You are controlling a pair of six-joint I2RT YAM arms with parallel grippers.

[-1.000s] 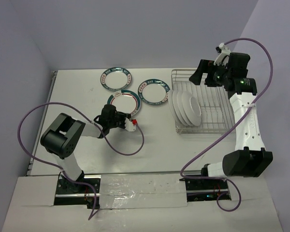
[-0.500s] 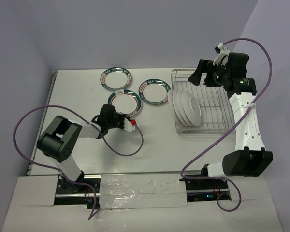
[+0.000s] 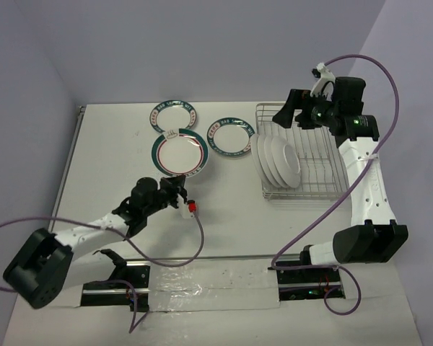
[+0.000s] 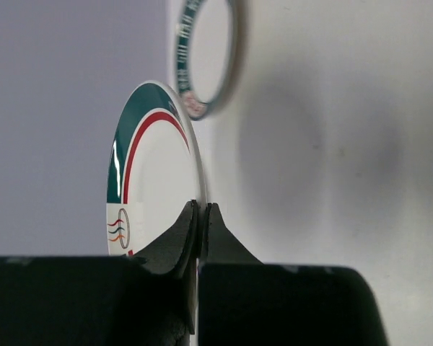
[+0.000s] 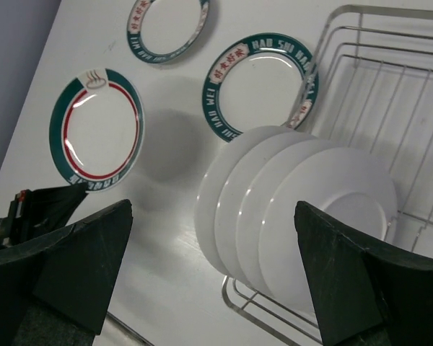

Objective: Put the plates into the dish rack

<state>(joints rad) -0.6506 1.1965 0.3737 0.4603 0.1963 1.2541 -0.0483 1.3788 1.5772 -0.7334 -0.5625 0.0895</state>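
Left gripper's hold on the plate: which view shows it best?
Left wrist: the left gripper is shut on the rim of the held plate, seen edge-on. Top external and right wrist show only its face; the pinch is hidden.

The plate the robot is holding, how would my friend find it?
From the silver dish rack on the right, look left to three green-rimmed plates. The held plate is nearest the arms, gripped at its edge by the left end effector; only it has a red ring.
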